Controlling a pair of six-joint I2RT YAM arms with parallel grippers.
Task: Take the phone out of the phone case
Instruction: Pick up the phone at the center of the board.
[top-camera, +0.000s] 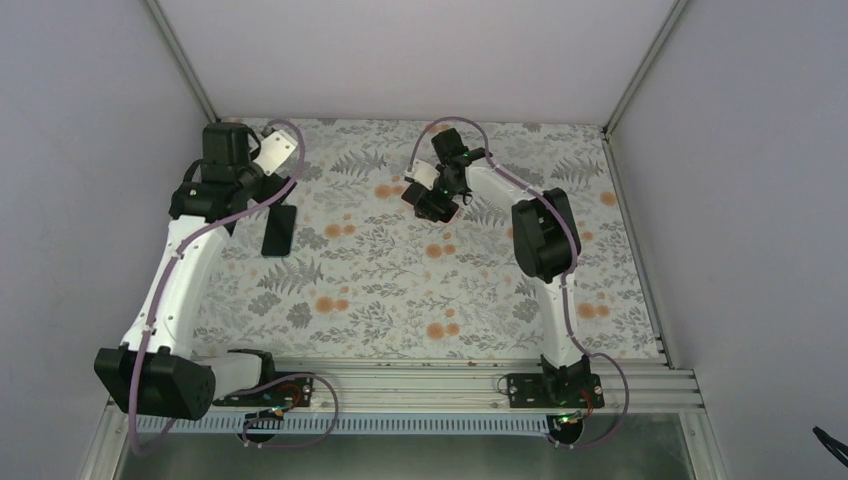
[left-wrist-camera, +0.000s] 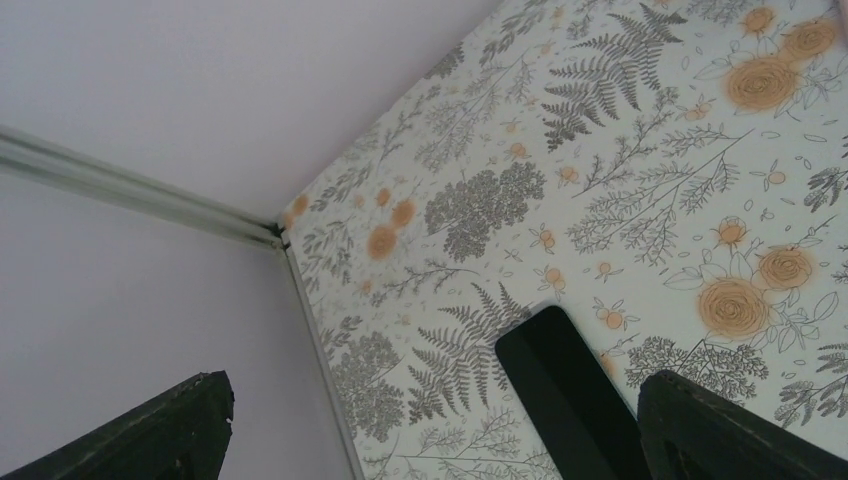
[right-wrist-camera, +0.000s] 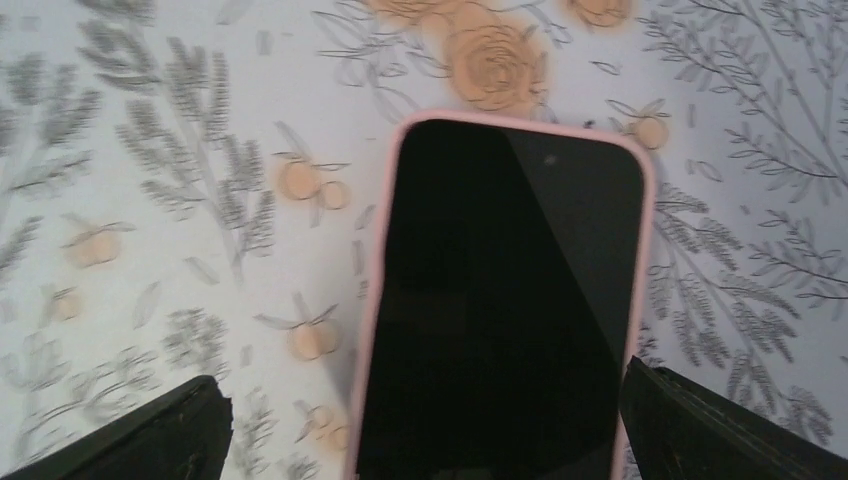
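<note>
The phone (right-wrist-camera: 500, 300), glossy black, lies screen-up on the table inside the salmon-pink phone case (right-wrist-camera: 371, 290), whose rim frames it. My right gripper (right-wrist-camera: 422, 385) is open and hovers over it, one finger on each side; the right finger (right-wrist-camera: 700, 430) is close to the case's right edge. In the top view the right gripper (top-camera: 436, 203) covers the phone and case at the back middle of the table. My left gripper (left-wrist-camera: 435, 390) is open and empty at the back left (top-camera: 265, 185).
A black-screened phone (top-camera: 280, 230) with a thin teal-green rim lies on the floral tablecloth (top-camera: 400, 290) just below the left gripper; it also shows in the left wrist view (left-wrist-camera: 565, 390), near the right finger. Grey walls and a metal frame (left-wrist-camera: 310, 330) enclose the table.
</note>
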